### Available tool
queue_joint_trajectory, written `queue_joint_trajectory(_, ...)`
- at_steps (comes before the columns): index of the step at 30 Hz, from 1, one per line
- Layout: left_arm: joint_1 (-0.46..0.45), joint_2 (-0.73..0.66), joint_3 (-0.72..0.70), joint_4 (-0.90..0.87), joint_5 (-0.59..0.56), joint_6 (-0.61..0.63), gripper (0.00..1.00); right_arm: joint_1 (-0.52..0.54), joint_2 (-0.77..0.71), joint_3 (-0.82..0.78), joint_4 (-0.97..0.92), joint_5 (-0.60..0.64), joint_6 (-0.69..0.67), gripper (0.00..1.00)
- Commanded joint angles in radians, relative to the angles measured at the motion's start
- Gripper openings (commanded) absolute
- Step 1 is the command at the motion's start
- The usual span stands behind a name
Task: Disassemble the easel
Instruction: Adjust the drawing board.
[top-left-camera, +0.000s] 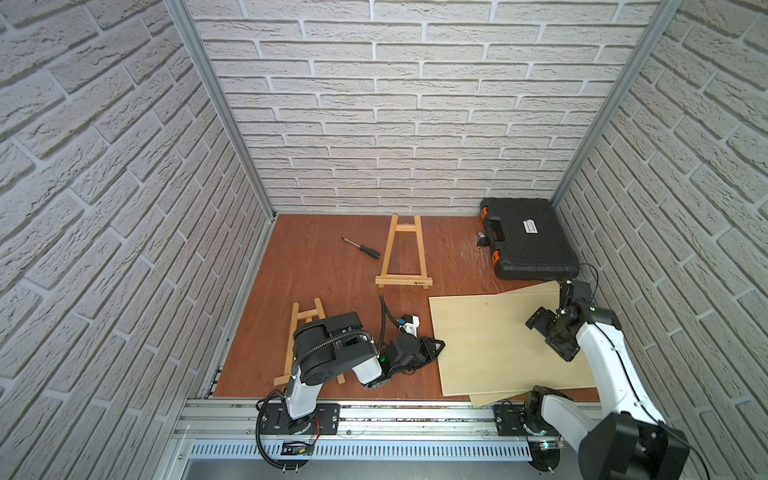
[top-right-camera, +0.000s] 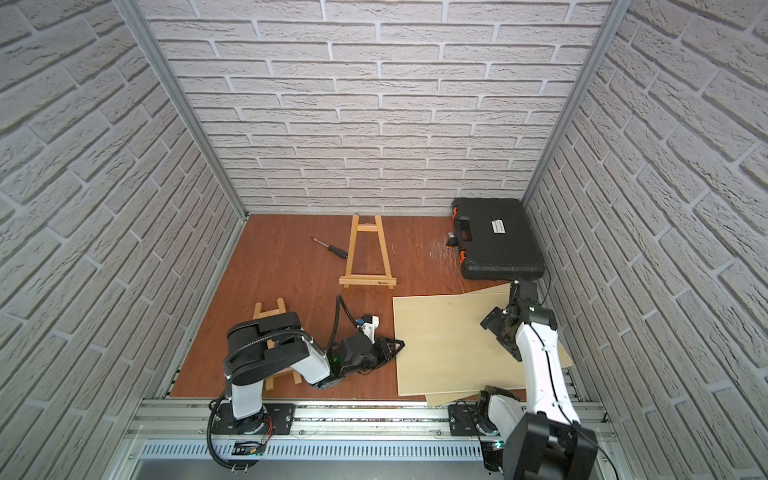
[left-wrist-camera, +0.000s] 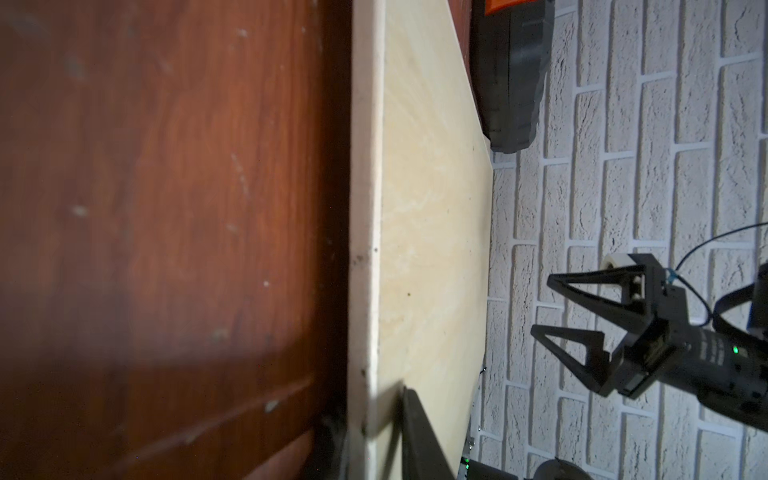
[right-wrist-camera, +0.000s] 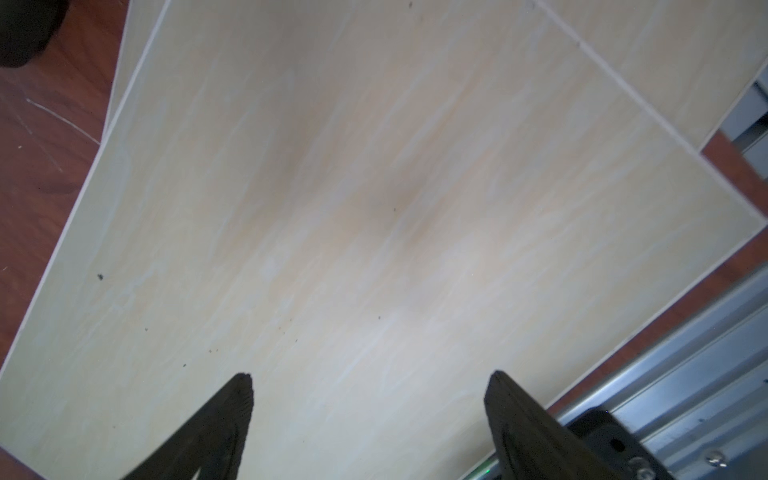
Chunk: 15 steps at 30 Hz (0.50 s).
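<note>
Brown tabletop (top-left-camera: 316, 266), far easel (top-left-camera: 405, 253) well beyond fingers (right-wrist-camera: 232, 415)

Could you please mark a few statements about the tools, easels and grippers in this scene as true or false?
1. The screwdriver lies on the table beside the far easel. True.
2. The black case stands open. False: its lid is closed.
3. The right gripper holds the screwdriver. False: it is open and empty above the top board.
4. The near easel lies flat on the table. True.
5. The left gripper is at the top board's edge. True.
</note>
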<state>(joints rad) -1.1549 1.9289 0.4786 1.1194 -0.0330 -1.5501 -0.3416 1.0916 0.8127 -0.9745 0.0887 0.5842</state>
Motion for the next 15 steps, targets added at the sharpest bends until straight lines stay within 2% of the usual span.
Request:
queue_joint_trajectory(1,-0.002,0.0,-0.048,-0.068,-0.047,0.031,0.0,-0.022,0.132,0.117,0.088,0.097,-0.082,0.88)
queue_joint_trajectory(6,-0.002,-0.007,-0.066,-0.048,-0.063,0.041,0.0,-0.077,0.312,0.247,0.112,0.04,-0.168,0.85)
queue_joint_trajectory(11,0.004,-0.002,-0.054,-0.043,-0.045,0.059,0.0,-0.13,0.41,0.345,0.098,0.083,-0.242,0.85)
queue_joint_trajectory(15,0.011,0.015,-0.056,-0.016,-0.032,0.055,0.0,-0.201,0.433,0.288,0.188,-0.07,-0.292,0.84)
